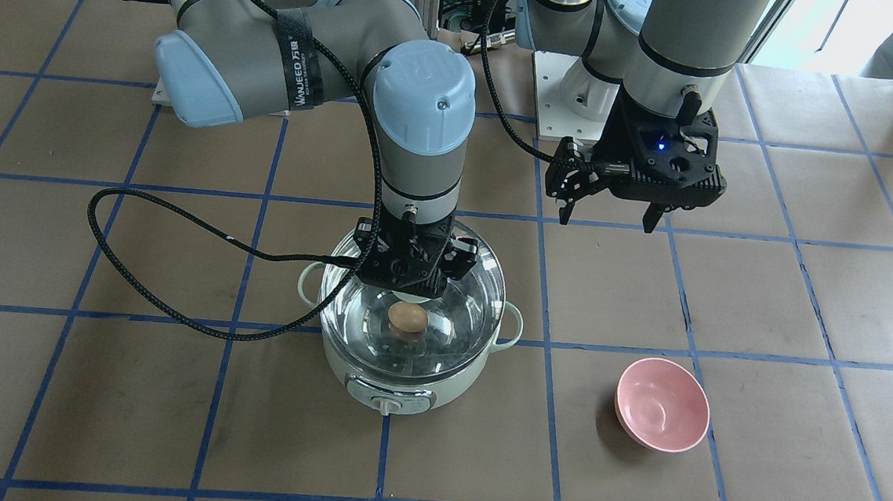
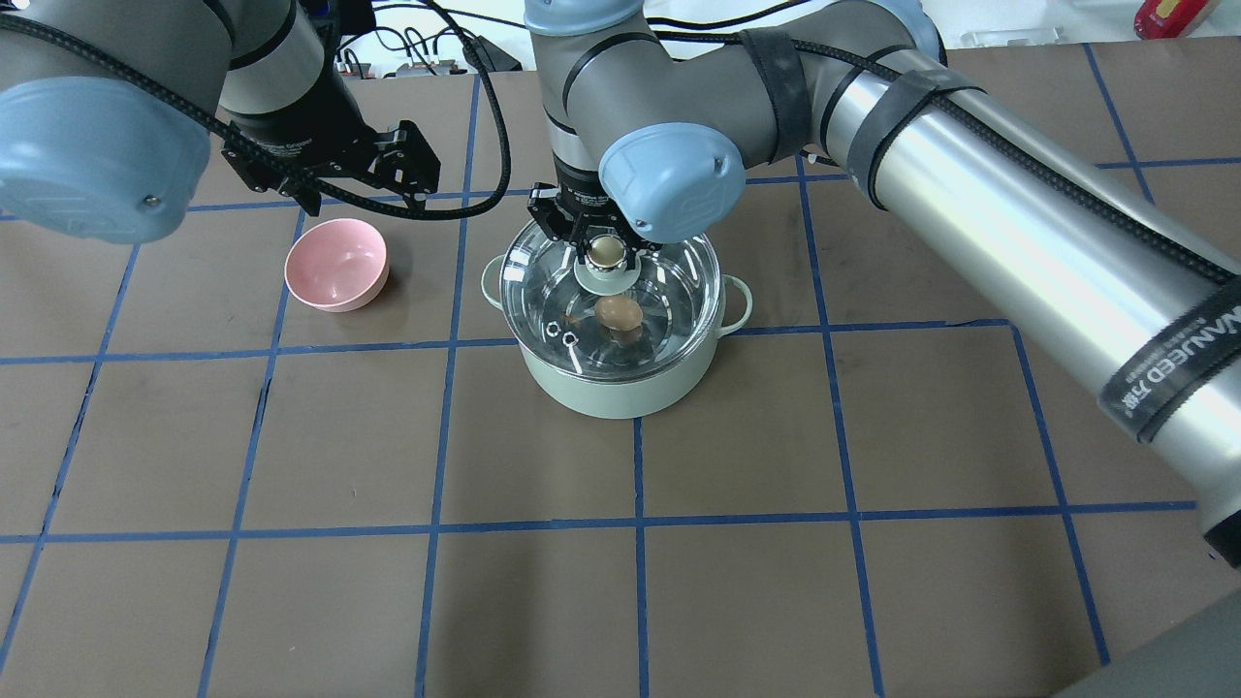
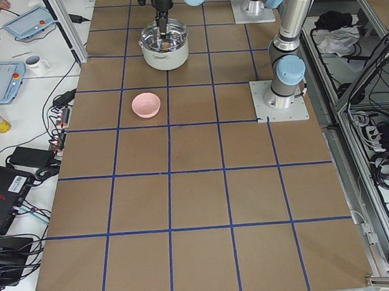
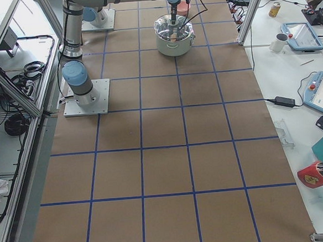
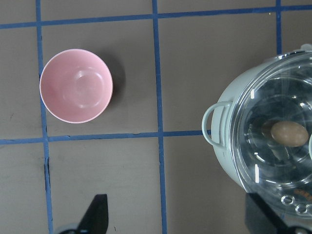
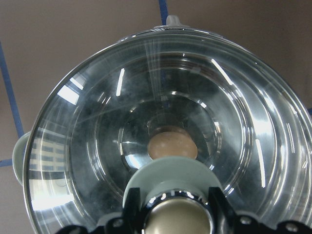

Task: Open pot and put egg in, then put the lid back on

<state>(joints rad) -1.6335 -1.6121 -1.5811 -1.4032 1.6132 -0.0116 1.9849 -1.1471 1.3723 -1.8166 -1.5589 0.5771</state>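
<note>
My right gripper (image 2: 608, 254) is reaching straight down over the round pale mint-green electric cooking pot (image 2: 620, 388), and its two black fingers (image 6: 222, 204) are pressing against opposite sides of the round beige knob (image 6: 178, 219) on the large clear domed glass lid (image 2: 669, 291). The lid is lying across the pot's mouth; I cannot tell whether it is fully seated on the rim. The small tan-brown oval egg (image 2: 618, 313) is resting inside the pot on the shiny steel floor, showing through the glass just beside the knob. The pot is standing on the brown table with blue grid lines (image 2: 776, 436). My left gripper (image 1: 607, 219) is hanging spread apart above the table, holding nothing, near the small pink round bowl (image 2: 336, 264), which is sitting apart from the pot.
</note>
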